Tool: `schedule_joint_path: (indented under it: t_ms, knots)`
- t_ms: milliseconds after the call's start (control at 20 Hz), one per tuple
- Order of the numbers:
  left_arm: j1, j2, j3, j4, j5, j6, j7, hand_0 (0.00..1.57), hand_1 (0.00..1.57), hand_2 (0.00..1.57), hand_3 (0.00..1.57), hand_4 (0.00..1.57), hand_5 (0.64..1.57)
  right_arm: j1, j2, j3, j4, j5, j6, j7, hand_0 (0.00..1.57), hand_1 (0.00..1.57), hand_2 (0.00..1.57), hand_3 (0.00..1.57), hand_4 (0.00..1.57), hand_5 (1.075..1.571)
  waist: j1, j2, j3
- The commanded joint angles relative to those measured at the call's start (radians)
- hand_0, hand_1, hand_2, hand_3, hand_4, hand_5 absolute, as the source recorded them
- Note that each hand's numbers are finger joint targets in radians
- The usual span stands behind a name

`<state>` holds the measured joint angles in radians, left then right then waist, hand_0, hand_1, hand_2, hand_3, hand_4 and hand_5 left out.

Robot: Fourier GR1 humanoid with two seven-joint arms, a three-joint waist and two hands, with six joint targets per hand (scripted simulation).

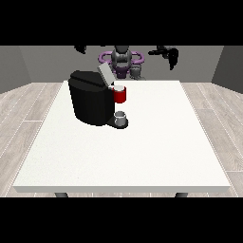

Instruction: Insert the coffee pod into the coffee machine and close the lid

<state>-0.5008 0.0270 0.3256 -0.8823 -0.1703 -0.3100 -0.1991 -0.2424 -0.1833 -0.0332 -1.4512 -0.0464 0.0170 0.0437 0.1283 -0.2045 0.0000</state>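
A black coffee machine (90, 102) stands at the upper left of the white counter (142, 156), its grey lid (105, 73) tilted open. A red pod holder (120, 95) juts from its front, a pale coffee pod (118, 88) resting at its top; a grey cup (121, 117) sits on the base below. The robot hand at the view's right (170, 53) hangs raised behind the counter, fingers drooping downward. The robot hand at the view's left (79, 48) shows too little to tell its fingers.
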Motion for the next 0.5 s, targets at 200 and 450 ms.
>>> schedule_joint_path:
  t_ms: [200, 450]
  knots:
    - [0.095, -0.025, -0.067, -0.189, 0.059, -0.022, 0.043, 0.00, 0.00, 0.00, 0.00, 0.00, 1.571, -0.127, -0.038, -0.072, 0.106, -0.039, 0.049, 0.021, 0.00, 0.00, 0.00, 0.00, 0.00, 1.571, 0.063, 0.079, 0.0004]
    - [0.151, -0.026, -0.140, -0.331, 0.150, 0.047, 0.173, 0.00, 0.00, 0.00, 0.00, 0.00, 1.571, -0.133, -0.007, -0.080, 0.199, -0.028, 0.038, -0.042, 0.00, 0.00, 0.00, 0.00, 0.00, 1.571, 0.063, 0.094, 0.0005]
